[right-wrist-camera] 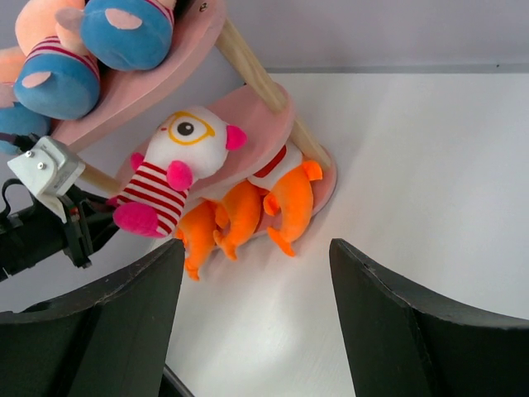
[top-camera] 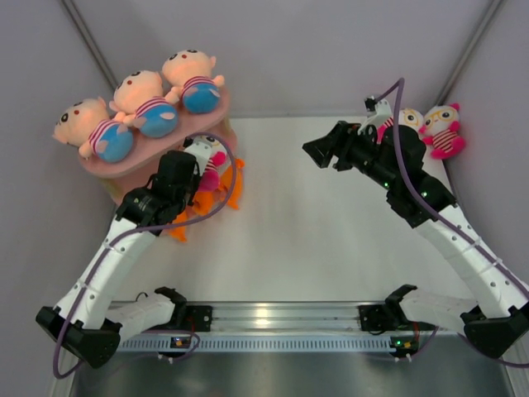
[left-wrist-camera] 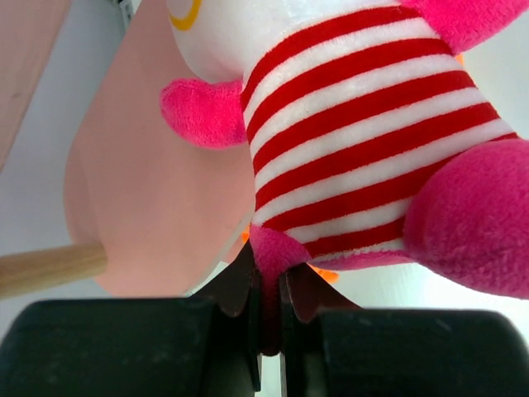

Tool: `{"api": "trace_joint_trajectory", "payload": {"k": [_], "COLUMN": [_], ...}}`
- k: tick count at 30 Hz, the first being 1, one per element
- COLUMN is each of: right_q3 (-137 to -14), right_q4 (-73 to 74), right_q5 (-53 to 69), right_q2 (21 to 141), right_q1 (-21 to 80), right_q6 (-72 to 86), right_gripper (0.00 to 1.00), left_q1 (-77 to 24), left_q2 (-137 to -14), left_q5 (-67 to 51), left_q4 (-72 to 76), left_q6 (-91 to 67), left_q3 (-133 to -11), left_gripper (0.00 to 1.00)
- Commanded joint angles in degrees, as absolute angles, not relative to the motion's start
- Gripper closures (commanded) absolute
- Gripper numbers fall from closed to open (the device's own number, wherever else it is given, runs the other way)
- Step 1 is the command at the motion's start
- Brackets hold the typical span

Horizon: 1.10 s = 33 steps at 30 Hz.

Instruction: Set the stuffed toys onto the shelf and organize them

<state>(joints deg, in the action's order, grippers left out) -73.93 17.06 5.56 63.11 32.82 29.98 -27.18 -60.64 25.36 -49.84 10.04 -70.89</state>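
Table (top-camera: 331, 231), shelf (right-wrist-camera: 198, 37) beside wall (top-camera: 33, 207), left jaws pinching doll (left-wrist-camera: 355, 124)

The table (top-camera: 314, 240) carries the pink shelf (top-camera: 124, 163) at far left and two white dolls (top-camera: 442, 128) at far right. Three boy dolls (top-camera: 142, 103) lie on the shelf's top board, and orange plush animals (top-camera: 231, 188) on its lowest.

Boy dolls (top-camera: 136, 112): three abreast on top board
White doll (right-wrist-camera: 178, 161): tilted at middle board
Other white dolls (top-camera: 442, 132): two, far right corner
Shelf (top-camera: 216, 103): pink, far left
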Motion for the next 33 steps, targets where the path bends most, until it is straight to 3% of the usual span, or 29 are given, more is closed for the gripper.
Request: {"api": "trace_joint_trajectory", "payload": {"k": [1, 14, 33], "right_q3": [-74.88, -74.88, -74.27], "right_q4": [17.49, 18.98, 20.83], "right_q5": [3.87, 2.99, 1.58], "right_q2": [61.08, 60.38, 58.1], "right_q1": [32.43, 32.43, 32.43], "right_q6": [28.56, 28.13, 27.33], "right_gripper": [0.29, 0.29, 0.29], "left_q1": [-27.25, -27.51, -27.42], "left_q2": [-60.29, -68.38, -75.23], "left_q5": [31.37, 33.13, 41.13], "left_q4": [-45.18, -34.83, -14.16], "left_q6": [1.24, -5.62, 5.8], "left_q3": [-70.58, -69.34, -65.3], "left_gripper": [1.0, 1.0, 0.96]}}
